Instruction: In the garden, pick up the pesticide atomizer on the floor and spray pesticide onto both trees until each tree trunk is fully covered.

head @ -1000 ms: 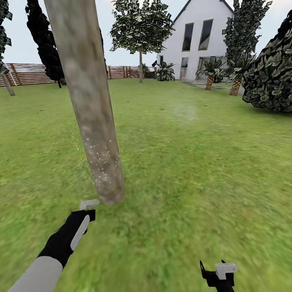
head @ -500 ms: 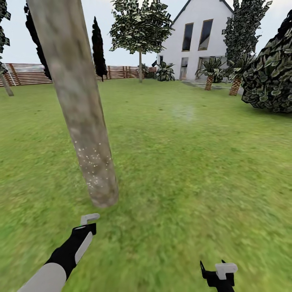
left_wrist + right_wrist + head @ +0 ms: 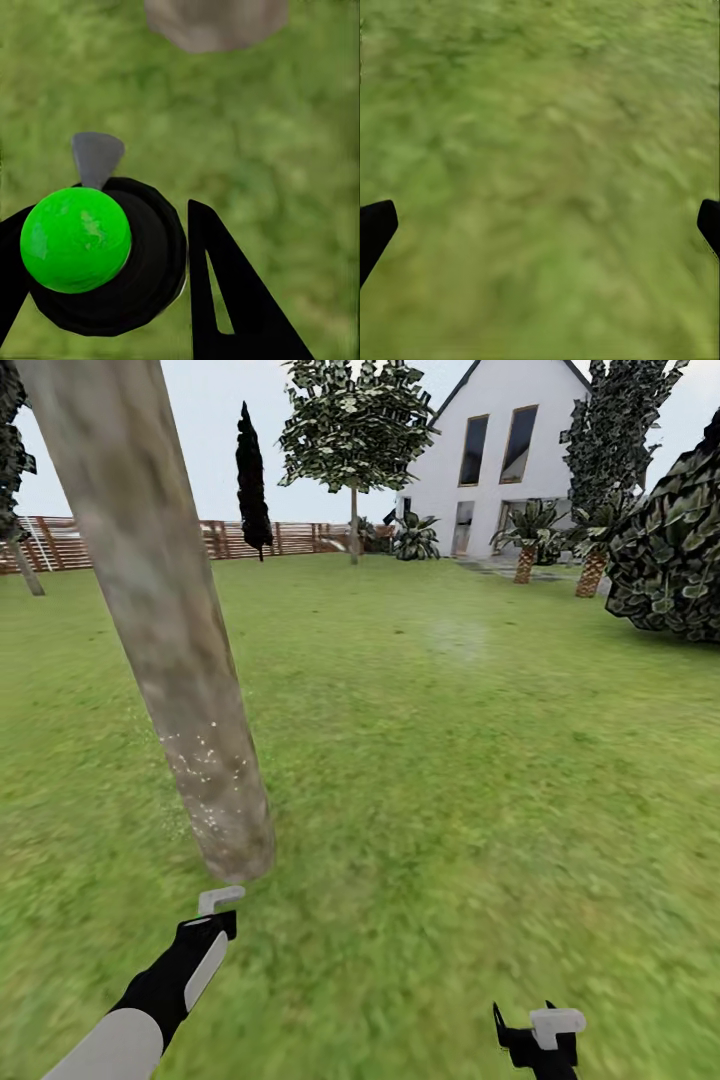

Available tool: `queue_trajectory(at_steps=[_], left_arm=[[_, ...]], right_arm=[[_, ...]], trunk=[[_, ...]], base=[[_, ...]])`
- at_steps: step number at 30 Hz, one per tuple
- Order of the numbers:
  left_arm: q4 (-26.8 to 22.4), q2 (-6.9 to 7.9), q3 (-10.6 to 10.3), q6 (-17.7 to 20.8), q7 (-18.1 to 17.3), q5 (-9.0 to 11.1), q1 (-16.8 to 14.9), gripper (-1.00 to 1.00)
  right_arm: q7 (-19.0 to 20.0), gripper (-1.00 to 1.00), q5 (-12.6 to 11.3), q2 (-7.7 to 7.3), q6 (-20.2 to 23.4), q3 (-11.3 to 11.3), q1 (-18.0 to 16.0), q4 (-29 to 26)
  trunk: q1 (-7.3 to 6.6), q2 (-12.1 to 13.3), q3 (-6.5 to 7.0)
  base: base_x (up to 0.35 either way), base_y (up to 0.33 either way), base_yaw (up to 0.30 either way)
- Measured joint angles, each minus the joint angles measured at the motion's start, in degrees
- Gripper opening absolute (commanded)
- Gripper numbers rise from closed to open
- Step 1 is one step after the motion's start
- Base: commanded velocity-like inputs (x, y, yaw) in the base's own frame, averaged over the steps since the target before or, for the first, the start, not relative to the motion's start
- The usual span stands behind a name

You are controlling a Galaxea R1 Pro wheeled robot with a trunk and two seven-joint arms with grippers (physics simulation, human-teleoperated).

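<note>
A thick grey-brown tree trunk leans across the left of the head view, and its base meets the grass just ahead of my left gripper. Tiny white specks of pesticide dot the trunk's lower part. The left gripper is shut on the pesticide atomizer, a black round bottle with a bright green cap and a grey nozzle facing the trunk. My right gripper hangs low at the bottom right, open over bare grass, with its fingertips far apart. A second tree stands far back.
Lawn spreads to the right and ahead. A large dark bush sits at the right edge. The white house with palms and the brown slat fence close the far side. A dark narrow cypress stands by the fence.
The whole view has shifted, so the trunk now sits further left and the cypress shows beside it. My left gripper drew back a little from the trunk's base. The right gripper kept still.
</note>
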Motion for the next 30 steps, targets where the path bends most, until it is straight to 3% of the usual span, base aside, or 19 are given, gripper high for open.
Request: queue_trajectory(at_steps=[6,20,30], left_arm=[[0.0,-0.08,0.0,0.1,0.0,-0.1,0.0,-1.00],[0.0,-0.09,0.4,4.1,-0.5,-0.2,0.0,-1.00],[-0.1,0.00,0.4,4.0,-0.3,-0.1,0.0,-1.00]], right_arm=[[0.0,1.00,0.0,-0.01,0.0,0.0,0.0,0.0],[0.0,1.00,0.0,0.01,0.0,0.0,0.0,0.0],[0.0,1.00,0.0,0.01,0.0,0.0,0.0,0.0]], trunk=[[0.00,0.0,0.00],[0.00,0.0,0.00],[0.00,0.0,0.00]], base=[[0.153,-0.240,0.250],[0.161,-0.240,0.019],[0.166,-0.240,0.245]])
